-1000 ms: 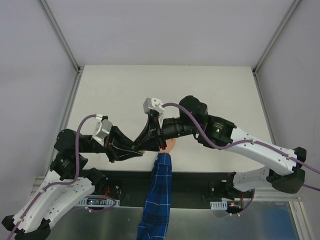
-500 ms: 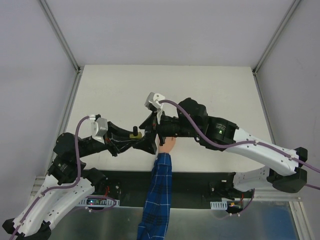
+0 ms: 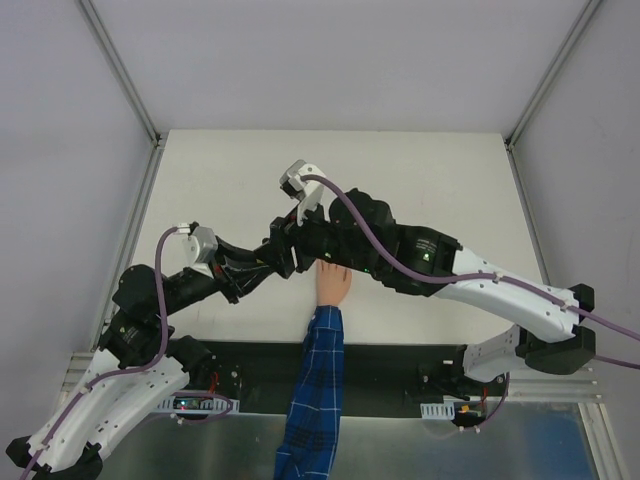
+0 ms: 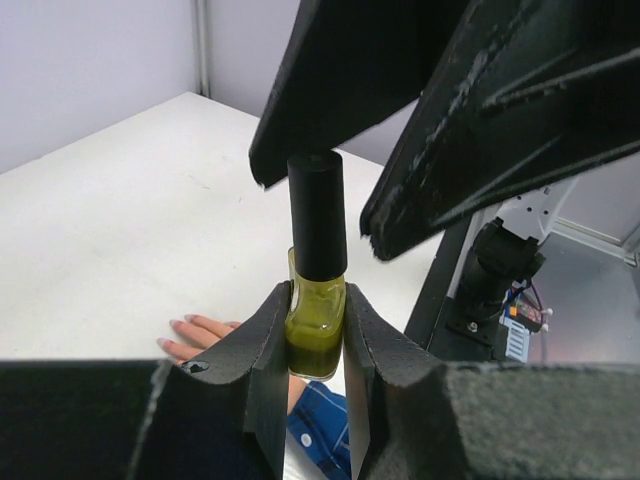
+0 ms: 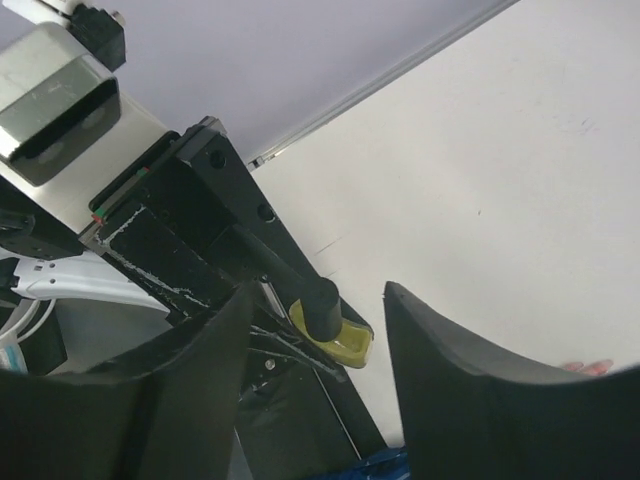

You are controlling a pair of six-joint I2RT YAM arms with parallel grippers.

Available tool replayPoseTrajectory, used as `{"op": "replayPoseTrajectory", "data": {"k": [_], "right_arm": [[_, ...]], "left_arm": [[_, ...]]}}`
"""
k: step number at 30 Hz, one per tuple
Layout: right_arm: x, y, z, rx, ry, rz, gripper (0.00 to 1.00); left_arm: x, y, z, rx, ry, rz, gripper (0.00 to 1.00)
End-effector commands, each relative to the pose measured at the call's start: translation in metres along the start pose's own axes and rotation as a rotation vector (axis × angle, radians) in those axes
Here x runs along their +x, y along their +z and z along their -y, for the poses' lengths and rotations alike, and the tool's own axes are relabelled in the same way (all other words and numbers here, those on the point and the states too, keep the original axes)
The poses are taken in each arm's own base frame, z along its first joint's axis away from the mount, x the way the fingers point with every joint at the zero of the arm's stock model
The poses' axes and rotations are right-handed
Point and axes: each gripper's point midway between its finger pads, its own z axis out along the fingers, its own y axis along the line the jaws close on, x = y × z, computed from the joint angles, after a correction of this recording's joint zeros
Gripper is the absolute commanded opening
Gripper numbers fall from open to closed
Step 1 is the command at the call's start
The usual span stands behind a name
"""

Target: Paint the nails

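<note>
Left gripper pinches the polish bottle, right gripper spread astride its cap, while the nails of the mannequin hand peek out lower left, mostly hidden.

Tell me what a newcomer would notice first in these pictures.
The left pincer clamps a yellow-green bottle over the table, and the open right pincer straddles its black cap. Just beside them a peach mannequin hand in a plaid sleeve lies flat.

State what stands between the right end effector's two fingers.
The black cap of the polish bottle, which the left end effector clamps by its body. The left wrist view shows this most clearly.
</note>
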Motion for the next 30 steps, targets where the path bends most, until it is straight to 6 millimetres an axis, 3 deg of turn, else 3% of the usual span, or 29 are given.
{"op": "replayPoseTrajectory", "data": {"k": [1, 5, 7, 8, 9, 10, 11, 12, 13, 14, 15, 19, 23, 24, 25, 27, 28, 30], "right_arm": [[-0.012, 0.001, -0.004, 0.039, 0.004, 0.023, 0.54], [-0.006, 0.004, -0.005, 0.044, -0.010, 0.007, 0.32], [-0.003, 0.003, -0.002, 0.053, -0.026, 0.000, 0.17], [-0.003, 0.000, -0.001, 0.049, -0.028, 0.001, 0.01], [-0.004, -0.002, 0.002, 0.044, -0.057, 0.002, 0.01], [0.013, -0.002, -0.014, -0.092, -0.114, -0.051, 0.01], [0.008, -0.009, -0.026, -0.220, -0.144, -0.033, 0.01], [0.025, -0.027, -0.066, -0.513, -0.174, -0.084, 0.01], [0.038, -0.028, -0.075, -0.623, -0.188, -0.081, 0.01], [0.042, -0.036, -0.082, -0.690, -0.193, -0.084, 0.01], [0.046, -0.042, -0.090, -0.755, -0.191, -0.097, 0.00], [0.043, -0.046, -0.097, -0.780, -0.207, -0.075, 0.00], [0.038, -0.046, -0.088, -0.709, -0.213, -0.055, 0.00], [0.034, -0.042, -0.081, -0.648, -0.205, -0.046, 0.03], [0.035, -0.042, -0.075, -0.611, -0.196, -0.060, 0.23], [0.027, -0.037, -0.063, -0.509, -0.170, -0.048, 0.41], [0.026, -0.039, -0.058, -0.478, -0.162, -0.053, 0.59], [0.017, -0.039, -0.045, -0.382, -0.150, -0.034, 0.73]], "left_arm": [[-0.015, -0.001, -0.004, -0.037, 0.021, 0.063, 0.00], [-0.016, -0.001, -0.002, -0.027, 0.017, 0.060, 0.00], [-0.017, -0.001, 0.007, 0.019, 0.012, 0.052, 0.00], [-0.017, -0.001, 0.013, 0.049, 0.012, 0.047, 0.00], [-0.021, -0.002, 0.021, 0.088, 0.022, 0.046, 0.00], [-0.017, -0.006, 0.042, 0.212, 0.028, 0.015, 0.00], [-0.022, -0.011, 0.057, 0.293, 0.044, 0.011, 0.00], [-0.023, -0.016, 0.075, 0.396, 0.042, -0.004, 0.00], [-0.025, -0.022, 0.090, 0.497, 0.042, -0.011, 0.00], [-0.019, -0.041, 0.117, 0.678, -0.012, -0.079, 0.00], [-0.030, -0.043, 0.124, 0.738, 0.029, -0.040, 0.00], [-0.029, -0.038, 0.118, 0.681, -0.013, -0.056, 0.00], [-0.031, -0.024, 0.097, 0.534, 0.009, -0.025, 0.00], [-0.032, -0.018, 0.089, 0.478, 0.006, -0.012, 0.00], [-0.029, -0.015, 0.083, 0.446, -0.005, -0.022, 0.00], [-0.028, -0.009, 0.068, 0.359, 0.011, -0.012, 0.00], [-0.023, -0.007, 0.060, 0.310, -0.001, -0.028, 0.00], [-0.022, -0.005, 0.050, 0.256, 0.028, -0.027, 0.00]]}}
